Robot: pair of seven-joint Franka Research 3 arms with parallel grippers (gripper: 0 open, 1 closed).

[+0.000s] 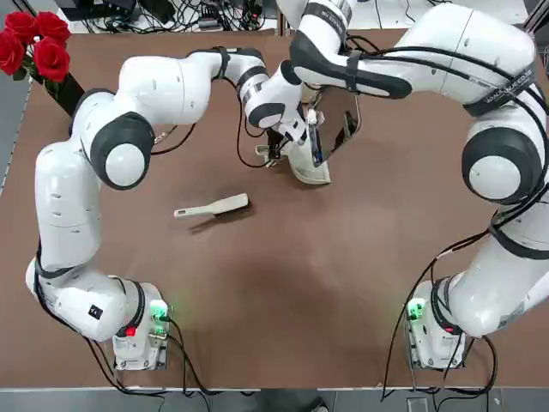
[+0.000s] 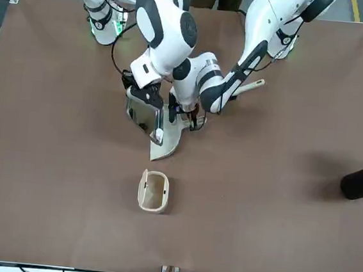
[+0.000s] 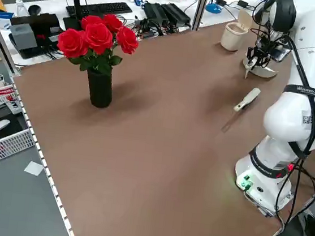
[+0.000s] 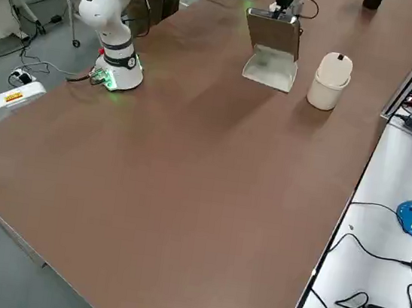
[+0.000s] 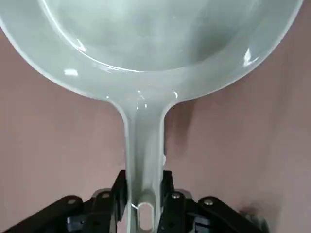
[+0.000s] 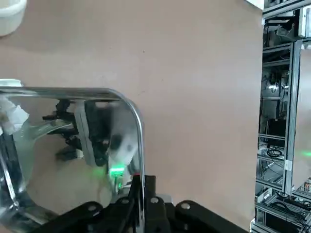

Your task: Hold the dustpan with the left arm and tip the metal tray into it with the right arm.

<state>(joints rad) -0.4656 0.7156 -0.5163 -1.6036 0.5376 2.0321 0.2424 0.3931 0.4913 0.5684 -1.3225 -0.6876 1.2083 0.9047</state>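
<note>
Nearest my bases, the hand brush point(image 1: 212, 207) lies loose on the table point(image 1: 283, 292). Past it I see the left gripper point(image 5: 144, 201) clamped tight on the dustpan point(image 2: 166, 142) handle, pan held above the tabletop mid-table. My right gripper point(image 6: 141, 196) pinches the metal tray point(image 4: 273, 31) rim, tray stood up steeply over the pan's mouth. Farther out, the cup point(image 2: 153, 192), then roses point(image 1: 36, 39) at the corner.

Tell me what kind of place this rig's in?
Likely a robotics lab: two white robot arms bolted to a brown table, a black keyboard on a cluttered side bench, aluminium-frame racks behind.
</note>
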